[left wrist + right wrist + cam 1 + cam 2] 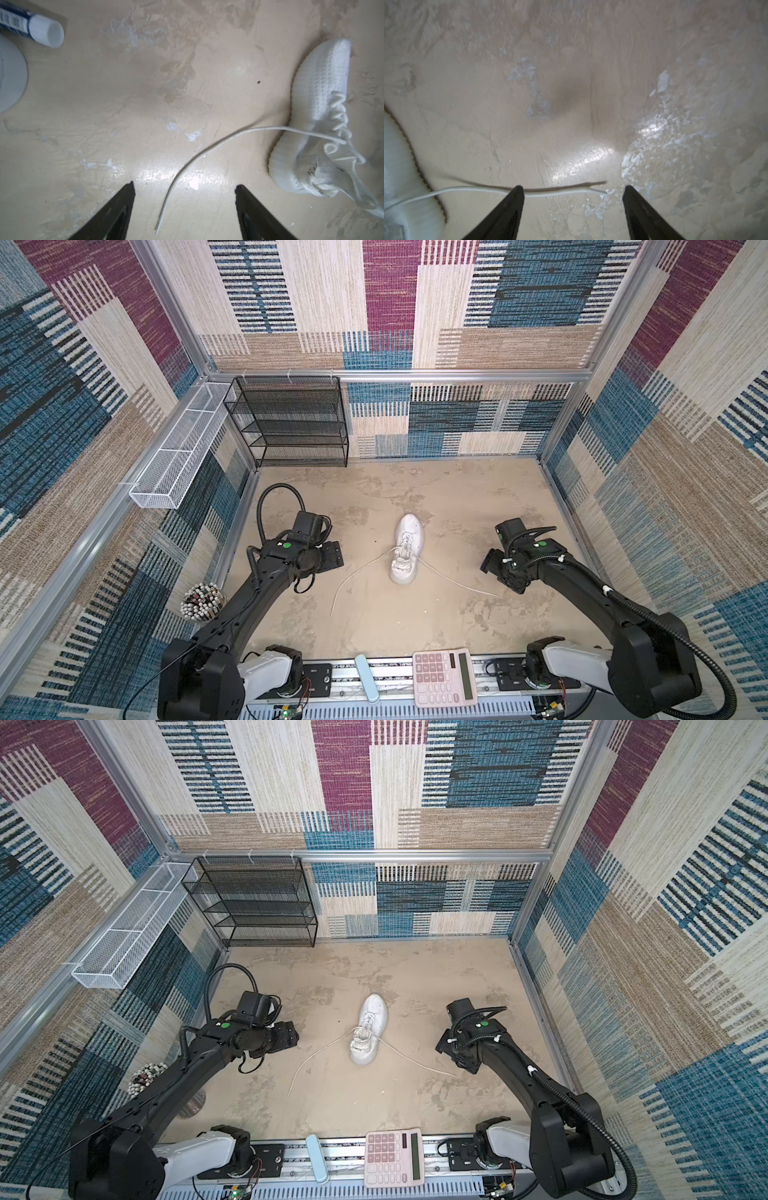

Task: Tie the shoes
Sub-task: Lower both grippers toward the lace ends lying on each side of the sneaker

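Lying mid-frame on the counter (457, 497) in both top views, the shoe (406, 549) is untied. Left wrist: left hand (184, 185) open, empty, a lace (207, 149) showing between its fingers. Right wrist: right hand (573, 187) open, empty, over the other lace (550, 192).

nothing here can be read for certain. the pink calculator (444, 677) (394, 1159), at the near edge in both top views, has rows of keys, but their marks are too small to make out, and its display is dark. in the left wrist view a tube (18, 17) with a white cap bears a dark blue label with pale, barcode-like print, too blurred to read.
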Robot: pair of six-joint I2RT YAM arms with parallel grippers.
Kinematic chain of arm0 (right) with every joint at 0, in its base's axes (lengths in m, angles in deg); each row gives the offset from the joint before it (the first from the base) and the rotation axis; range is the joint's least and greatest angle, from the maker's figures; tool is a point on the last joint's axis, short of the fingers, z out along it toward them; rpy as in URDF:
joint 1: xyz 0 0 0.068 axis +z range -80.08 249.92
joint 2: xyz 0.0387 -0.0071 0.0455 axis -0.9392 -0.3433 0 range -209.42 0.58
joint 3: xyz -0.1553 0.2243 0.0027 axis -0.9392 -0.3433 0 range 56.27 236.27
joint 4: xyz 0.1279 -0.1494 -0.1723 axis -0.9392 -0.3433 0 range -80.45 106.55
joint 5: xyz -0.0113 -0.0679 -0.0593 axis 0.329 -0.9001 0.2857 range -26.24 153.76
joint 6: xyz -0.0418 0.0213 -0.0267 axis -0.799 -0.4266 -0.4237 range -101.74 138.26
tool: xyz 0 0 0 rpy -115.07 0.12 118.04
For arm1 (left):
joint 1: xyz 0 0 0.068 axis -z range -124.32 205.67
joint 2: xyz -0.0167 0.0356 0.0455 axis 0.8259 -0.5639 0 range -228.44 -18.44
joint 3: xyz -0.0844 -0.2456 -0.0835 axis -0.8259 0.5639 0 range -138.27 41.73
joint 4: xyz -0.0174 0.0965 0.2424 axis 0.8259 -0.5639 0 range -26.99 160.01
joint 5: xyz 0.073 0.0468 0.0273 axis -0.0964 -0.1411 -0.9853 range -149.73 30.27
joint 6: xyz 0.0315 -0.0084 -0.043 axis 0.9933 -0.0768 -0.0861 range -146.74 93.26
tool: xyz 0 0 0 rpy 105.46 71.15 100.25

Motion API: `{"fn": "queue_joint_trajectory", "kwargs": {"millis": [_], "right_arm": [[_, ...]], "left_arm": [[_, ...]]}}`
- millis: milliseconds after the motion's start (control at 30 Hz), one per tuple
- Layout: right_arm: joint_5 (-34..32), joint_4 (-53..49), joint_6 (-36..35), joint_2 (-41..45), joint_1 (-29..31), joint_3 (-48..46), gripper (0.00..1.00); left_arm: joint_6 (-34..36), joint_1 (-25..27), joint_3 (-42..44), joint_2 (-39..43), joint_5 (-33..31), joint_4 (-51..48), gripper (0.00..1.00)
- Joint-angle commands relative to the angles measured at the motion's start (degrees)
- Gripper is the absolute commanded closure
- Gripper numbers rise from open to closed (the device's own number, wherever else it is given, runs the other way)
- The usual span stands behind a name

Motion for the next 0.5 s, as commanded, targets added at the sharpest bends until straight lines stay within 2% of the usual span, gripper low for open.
{"fn": "queue_joint_trajectory", "kwargs": {"millis": [0, 300, 467], "right_arm": [[0.0, -2.5, 1.7, 0.3, 2.4, -0.3, 0.26], [4.6, 2.0, 5.9, -1.7, 7.1, -2.8, 0.32], [3.6, 4.9, 7.4, -2.2, 7.2, -4.1, 0.34]], "left_arm": [[-4.9, 1.4, 1.3, -0.1, 1.0, -2.2, 0.21], [-7.1, 2.3, 4.0, -0.7, 1.1, -2.1, 0.21], [-8.1, 2.4, 6.9, -1.0, 1.6, 1.3, 0.21]]}}
